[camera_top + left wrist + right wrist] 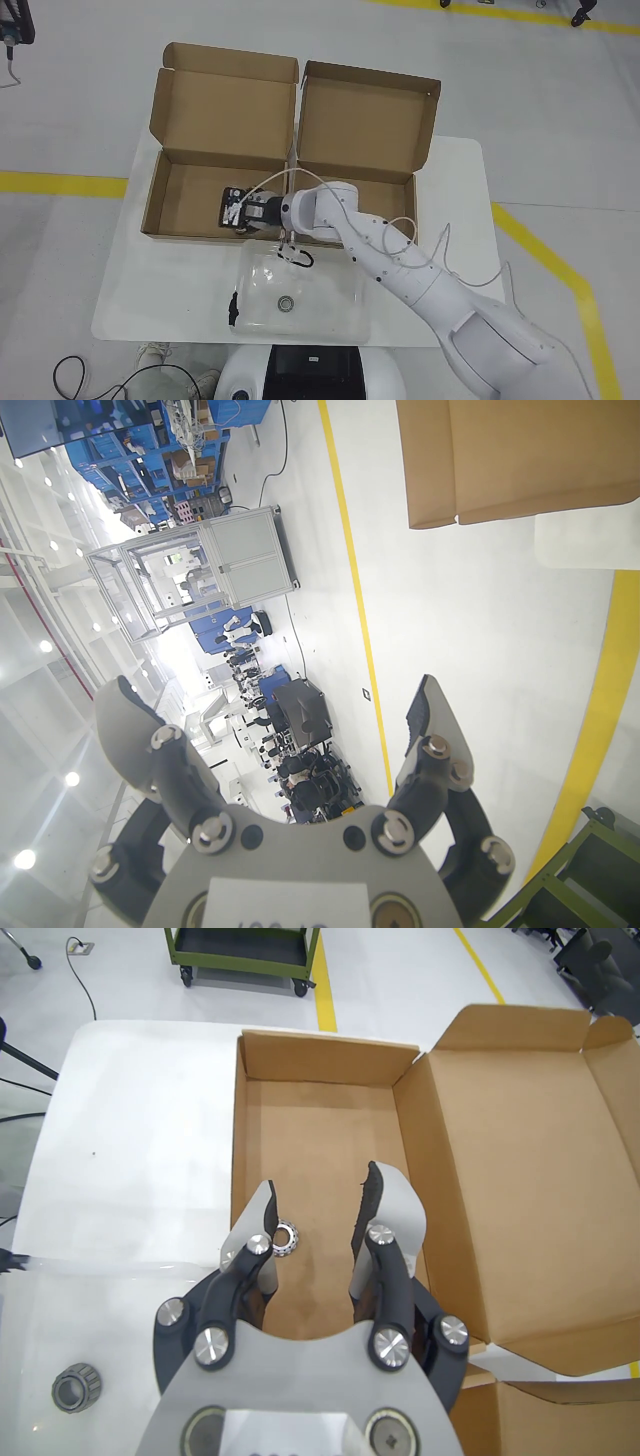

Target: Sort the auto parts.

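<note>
Cardboard below the right end effector (321, 1183). It hangs over the left-hand box (320, 1053), jaws part open, nothing between them. And there's the part: a shiny tapered roller bearing (286, 1238) lying on the box floor. Whether finger pad and metal touch, I cannot tell.

My read is a drop-off being wrapped up, so the clean exit is to swing back toward the robot.

Next in line, I'd judge, is the darker bearing (77, 1387). It sits in the clear plastic tray (100, 1308) at the near edge of the tabletop (135, 1128), and a centred, top-down grip looks right for it.

Now the surroundings. A black looped piece (298, 258) hangs from the right arm's wrist, above the tray's far rim, so that's one that moves with the arm. The second box (365, 120) stands hard against the first, both lids open on the far side and out of the path.

The left end effector (274, 690) is wide open and also empty, aimed off at the room, well apart from the action. A green cart (240, 948) stands on the floor beyond the tabletop, no bother.
</note>
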Controlling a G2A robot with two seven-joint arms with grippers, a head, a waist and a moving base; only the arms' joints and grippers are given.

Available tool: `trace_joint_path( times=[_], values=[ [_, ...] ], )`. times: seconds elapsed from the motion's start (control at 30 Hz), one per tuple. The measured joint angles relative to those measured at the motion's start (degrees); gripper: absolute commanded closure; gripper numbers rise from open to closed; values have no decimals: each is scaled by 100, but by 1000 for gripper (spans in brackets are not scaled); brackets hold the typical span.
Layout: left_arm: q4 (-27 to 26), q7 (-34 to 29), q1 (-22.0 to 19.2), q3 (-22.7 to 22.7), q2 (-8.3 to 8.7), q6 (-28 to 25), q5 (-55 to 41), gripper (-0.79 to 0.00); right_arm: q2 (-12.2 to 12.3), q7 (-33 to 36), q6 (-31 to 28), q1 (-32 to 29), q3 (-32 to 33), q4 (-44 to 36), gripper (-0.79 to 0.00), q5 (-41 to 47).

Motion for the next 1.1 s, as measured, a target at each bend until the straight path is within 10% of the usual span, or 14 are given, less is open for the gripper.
trace_joint_path(
  times=[0.5,1.1],
  values=[
    [0,0,0,0,0,0,0,-785,541,934,-559,-1344,614,-2423,-376,-607],
    [0,0,0,0,0,0,0,-785,904,1287,-754,-2405,1143,-3451,-425,-952]
  ],
)
